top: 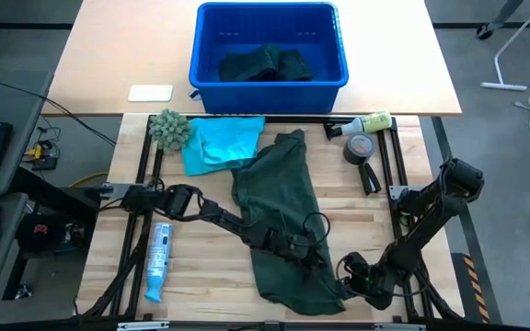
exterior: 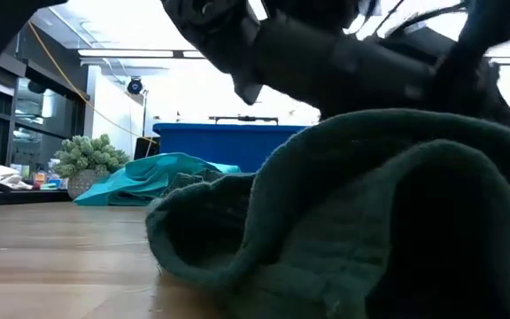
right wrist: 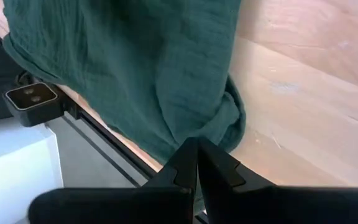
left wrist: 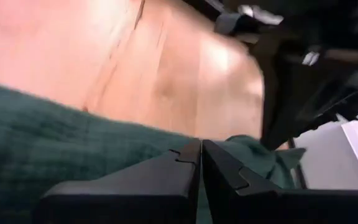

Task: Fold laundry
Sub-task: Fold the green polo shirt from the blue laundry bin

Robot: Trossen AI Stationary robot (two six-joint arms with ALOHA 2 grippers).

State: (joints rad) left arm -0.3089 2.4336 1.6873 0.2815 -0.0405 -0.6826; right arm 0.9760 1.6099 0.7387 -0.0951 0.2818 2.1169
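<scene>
The high view looks straight down on the whole table [top: 201, 276]. The low view sits at table-top height, pressed close against the dark green garment [exterior: 361, 221], facing the blue bin [exterior: 215, 142] beyond. Each wrist view peers past its own gripper, very near the same green cloth, which all four views share.

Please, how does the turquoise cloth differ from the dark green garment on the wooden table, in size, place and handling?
The turquoise cloth is smaller and lies bunched at the far side beside the potted succulent; the dark green garment is larger and stretches down to the near edge. No gripper touches the turquoise cloth, while the left gripper and right gripper sit at the green garment's near end. Both are soft, wrinkled and unfolded.
</scene>
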